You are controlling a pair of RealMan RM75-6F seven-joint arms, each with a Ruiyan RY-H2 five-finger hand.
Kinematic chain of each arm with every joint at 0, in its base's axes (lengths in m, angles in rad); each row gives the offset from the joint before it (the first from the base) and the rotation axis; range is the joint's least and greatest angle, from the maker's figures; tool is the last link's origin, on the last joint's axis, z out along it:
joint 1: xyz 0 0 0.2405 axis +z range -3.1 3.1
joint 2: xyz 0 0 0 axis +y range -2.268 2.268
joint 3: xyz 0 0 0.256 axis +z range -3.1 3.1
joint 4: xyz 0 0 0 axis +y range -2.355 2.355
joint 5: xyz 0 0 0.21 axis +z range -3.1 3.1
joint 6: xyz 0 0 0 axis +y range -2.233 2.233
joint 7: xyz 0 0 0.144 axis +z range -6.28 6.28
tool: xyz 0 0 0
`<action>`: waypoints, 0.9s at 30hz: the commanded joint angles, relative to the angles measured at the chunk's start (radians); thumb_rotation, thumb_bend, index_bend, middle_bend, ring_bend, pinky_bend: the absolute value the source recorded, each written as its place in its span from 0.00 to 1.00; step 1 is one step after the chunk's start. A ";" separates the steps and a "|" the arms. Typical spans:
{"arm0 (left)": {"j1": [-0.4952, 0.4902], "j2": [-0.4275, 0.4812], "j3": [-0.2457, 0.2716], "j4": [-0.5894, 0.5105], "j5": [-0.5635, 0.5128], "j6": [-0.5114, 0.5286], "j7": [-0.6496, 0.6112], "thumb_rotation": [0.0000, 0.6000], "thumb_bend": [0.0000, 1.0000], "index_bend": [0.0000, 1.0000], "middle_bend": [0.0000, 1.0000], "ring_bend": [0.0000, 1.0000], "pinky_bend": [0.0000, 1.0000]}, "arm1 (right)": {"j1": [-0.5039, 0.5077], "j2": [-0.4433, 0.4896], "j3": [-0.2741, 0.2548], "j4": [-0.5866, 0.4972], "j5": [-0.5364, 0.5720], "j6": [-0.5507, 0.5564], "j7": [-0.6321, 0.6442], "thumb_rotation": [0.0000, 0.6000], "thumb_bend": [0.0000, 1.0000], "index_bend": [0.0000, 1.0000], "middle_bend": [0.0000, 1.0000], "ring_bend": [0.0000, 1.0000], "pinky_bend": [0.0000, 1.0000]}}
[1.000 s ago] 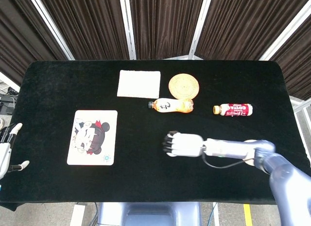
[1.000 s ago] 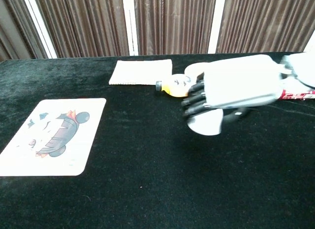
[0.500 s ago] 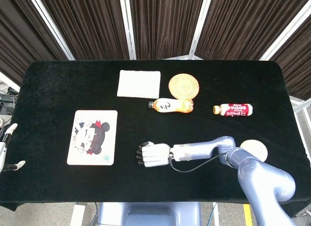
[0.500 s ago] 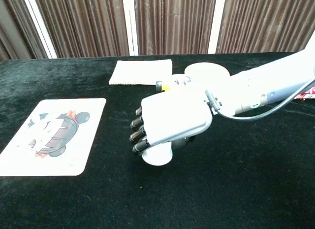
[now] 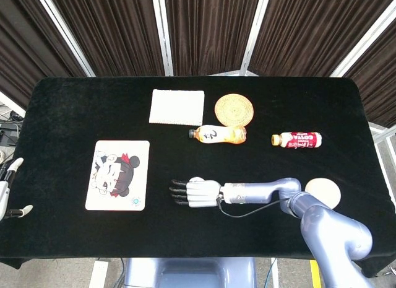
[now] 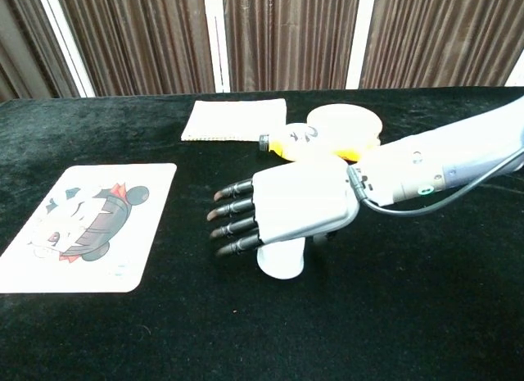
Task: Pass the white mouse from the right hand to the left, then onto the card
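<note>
The right hand is lying palm-down at the centre of the chest view, its fingers stretched out straight and slightly fanned, pointing toward the left of the frame. The white mouse is sitting directly beneath the palm, its lower edge showing below the hand; the palm is covering it, but whether the thumb is pinching it or the hand is merely resting on it cannot be told. In the head view the same hand is showing lower centre, with the forearm running flat toward the right of the frame and the elbow bending down into the lower right corner.

The left hand is peeking in at the far left edge of the head view, off the tabletop, its pale fingers apart and holding nothing.

One card with a cartoon print is lying left of centre, well apart from the mouse. Two bottles are lying on their sides in the upper middle: one orange drink bottle and one red-labelled bottle to its right. One white cloth and one round woven coaster are sitting above them, and one pale round disc is lying at the right, beside the arm.
</note>
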 commanded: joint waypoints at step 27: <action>-0.350 -0.152 -0.006 0.114 0.443 -0.317 -0.102 1.00 0.00 0.00 0.00 0.00 0.00 | -0.701 0.709 0.099 -0.894 0.756 0.363 -0.174 1.00 0.00 0.02 0.00 0.00 0.00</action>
